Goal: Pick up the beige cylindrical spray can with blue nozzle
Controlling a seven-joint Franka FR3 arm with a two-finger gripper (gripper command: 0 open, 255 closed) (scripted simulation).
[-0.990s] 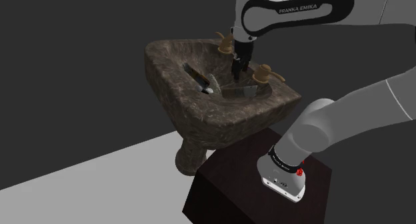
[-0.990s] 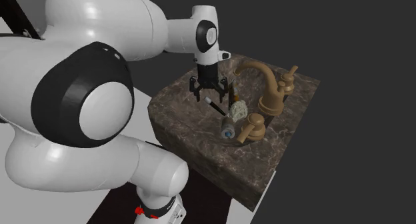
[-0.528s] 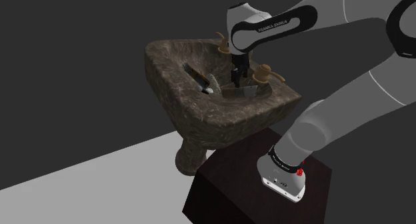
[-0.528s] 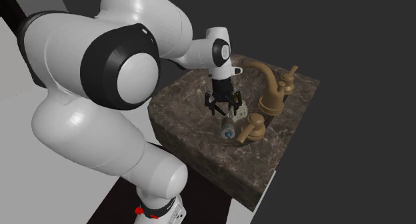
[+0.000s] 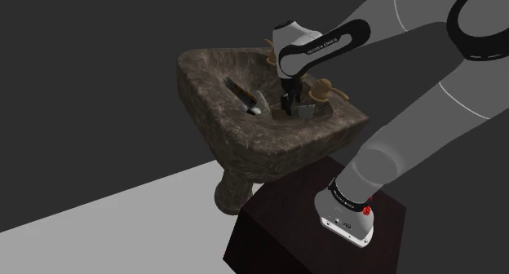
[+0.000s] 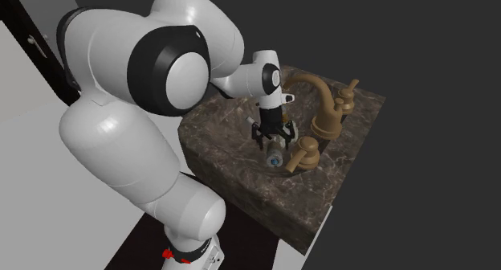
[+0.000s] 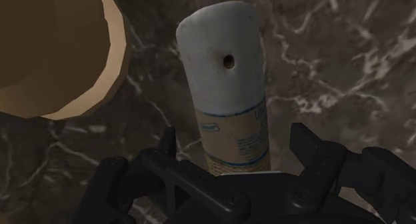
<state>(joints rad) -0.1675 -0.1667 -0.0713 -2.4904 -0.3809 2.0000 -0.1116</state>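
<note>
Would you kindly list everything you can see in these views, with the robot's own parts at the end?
sink: one, dark brown marbled, on a pedestal
faucet: one, bronze-tan, two handles, on the sink's rim
spray can: one, beige with pale blue-grey cap, lying in the basin
slender tool: one, dark with white tip, lying in the basin
lumpy thing: one, pale grey, in the basin near the faucet
floor: grey, below the sink
stand: one, dark red-brown box, shoulder view's lower right
arm: one, white with dark joints, reaching over the sink
end effector: one, black, open, straddling the spray can without touching it
</note>
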